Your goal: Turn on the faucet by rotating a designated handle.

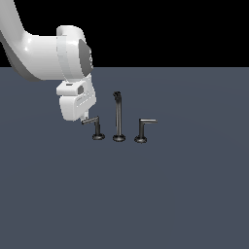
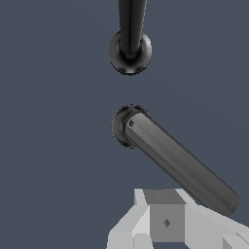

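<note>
Gripper point(image 1: 85, 118) sits low beside the free end of the designated handle point(image 1: 92, 121), at the exterior view's left of the set. Fingers barely visible under the white hand body; whether they are apart or together cannot be told. In the wrist view only one pale finger point(image 2: 166, 219) shows, close against the lever's point(image 2: 180, 163) outer end; contact looks likely but is not certain.

Placement reads as deliberate: working at the arm's tip, far from the post, gives the longest leverage for swinging it round its round base point(image 1: 98, 136). No sign of a clamp on the bar, so a sideways push seems intended rather than a grasp.

Faucet stands on the dark grey floor point(image 1: 185, 194): tall spout point(image 1: 118, 116) in the middle, the mirrored lever point(image 1: 144, 127) beyond it, well clear of the hand.
</note>
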{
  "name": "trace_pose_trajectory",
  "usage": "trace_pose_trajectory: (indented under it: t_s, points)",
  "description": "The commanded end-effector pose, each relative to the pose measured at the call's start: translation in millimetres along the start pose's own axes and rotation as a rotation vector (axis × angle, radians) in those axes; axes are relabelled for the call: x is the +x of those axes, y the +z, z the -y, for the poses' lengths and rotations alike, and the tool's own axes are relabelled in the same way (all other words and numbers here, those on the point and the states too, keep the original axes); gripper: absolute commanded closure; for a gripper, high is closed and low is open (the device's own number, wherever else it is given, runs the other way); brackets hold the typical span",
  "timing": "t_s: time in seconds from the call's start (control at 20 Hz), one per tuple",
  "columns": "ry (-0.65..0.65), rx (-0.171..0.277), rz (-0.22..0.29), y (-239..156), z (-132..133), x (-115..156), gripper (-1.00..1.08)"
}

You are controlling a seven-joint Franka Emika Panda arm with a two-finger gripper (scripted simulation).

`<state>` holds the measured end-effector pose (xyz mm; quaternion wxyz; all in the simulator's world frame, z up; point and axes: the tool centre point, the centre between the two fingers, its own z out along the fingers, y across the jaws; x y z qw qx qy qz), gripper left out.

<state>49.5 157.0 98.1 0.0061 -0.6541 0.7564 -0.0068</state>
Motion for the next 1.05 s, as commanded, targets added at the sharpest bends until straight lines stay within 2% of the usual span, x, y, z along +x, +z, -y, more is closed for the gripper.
trace_pose_trajectory:
  t_s: [0.0, 0.2, 0.3, 1.0]
  points:
    - [-0.005, -0.015, -0.002, -0.2, -14.1, 0.0, 1.08]
    - [-0.006, -0.018, 0.000, -0.3, -25.8, 1.8, 1.08]
    - [-0.004, -0.009, -0.003, -0.2, -19.3, 2.7, 1.08]
    - [-0.006, -0.018, 0.000, -0.8, -45.7, 42.1, 1.08]
